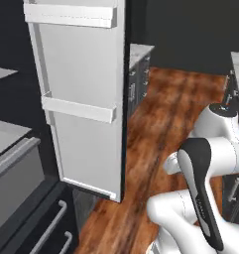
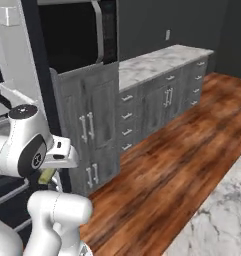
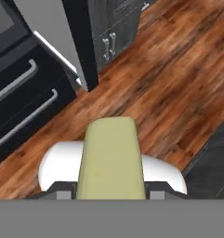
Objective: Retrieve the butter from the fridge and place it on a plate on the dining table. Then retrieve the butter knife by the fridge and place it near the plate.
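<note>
The yellowish-green butter [image 3: 111,158] stands between my two fingertips, and the gripper [image 3: 108,193] is shut on it over the wooden floor. From the right base view, a sliver of the butter [image 2: 46,176] shows under the hand, where the gripper [image 2: 49,172] hangs beside the fridge [image 2: 39,75]. The fridge door [image 1: 81,99] stands open, its pale inner side with two door shelves facing me. Dark fridge drawers [image 3: 20,93] with grey handles lie at the left of the hand view. A marble corner of the dining table [image 2: 217,220] shows at the lower right.
Grey wood-grain cabinets [image 2: 157,100] under a smaller marble counter [image 2: 157,62] run along the wall right of the fridge. Open wooden floor [image 2: 182,150] stretches between them and the marble table. The open door's lower corner [image 3: 88,79] juts out near the hand.
</note>
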Controlling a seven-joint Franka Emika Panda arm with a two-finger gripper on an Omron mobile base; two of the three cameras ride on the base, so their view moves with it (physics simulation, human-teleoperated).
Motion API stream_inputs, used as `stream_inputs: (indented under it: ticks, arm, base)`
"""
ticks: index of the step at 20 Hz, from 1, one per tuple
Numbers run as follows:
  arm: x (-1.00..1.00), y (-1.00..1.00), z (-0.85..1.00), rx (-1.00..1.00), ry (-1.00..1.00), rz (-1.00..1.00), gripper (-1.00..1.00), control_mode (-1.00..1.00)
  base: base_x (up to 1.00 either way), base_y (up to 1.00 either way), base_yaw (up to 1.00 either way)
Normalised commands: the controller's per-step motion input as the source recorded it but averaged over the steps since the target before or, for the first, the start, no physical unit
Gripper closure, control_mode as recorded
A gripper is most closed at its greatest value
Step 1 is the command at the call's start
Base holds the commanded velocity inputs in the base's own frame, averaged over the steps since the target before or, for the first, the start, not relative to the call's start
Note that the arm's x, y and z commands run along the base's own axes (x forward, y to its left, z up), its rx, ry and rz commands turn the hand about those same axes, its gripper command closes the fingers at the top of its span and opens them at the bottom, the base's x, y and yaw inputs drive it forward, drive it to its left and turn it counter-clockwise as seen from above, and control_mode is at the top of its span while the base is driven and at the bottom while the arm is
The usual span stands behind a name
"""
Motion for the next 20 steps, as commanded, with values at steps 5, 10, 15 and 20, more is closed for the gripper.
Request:
stream_inputs:
  ticks: [5, 10, 15, 20]
  arm:
    - [0.00, 0.00, 0.00, 0.00, 0.00, 0.00, 1.00, 1.00]
    - [0.00, 0.00, 0.00, 0.00, 0.00, 0.00, 1.00, 1.00]
    - [0.00, 0.00, 0.00, 0.00, 0.00, 0.00, 1.00, 1.00]
    - [0.00, 0.00, 0.00, 0.00, 0.00, 0.00, 1.00, 1.00]
  base:
    - [-0.01, -0.20, -0.91]
    - [0.07, 0.26, -0.58]
    - [0.49, 0.44, -0.21]
    - [0.60, -0.45, 0.00]
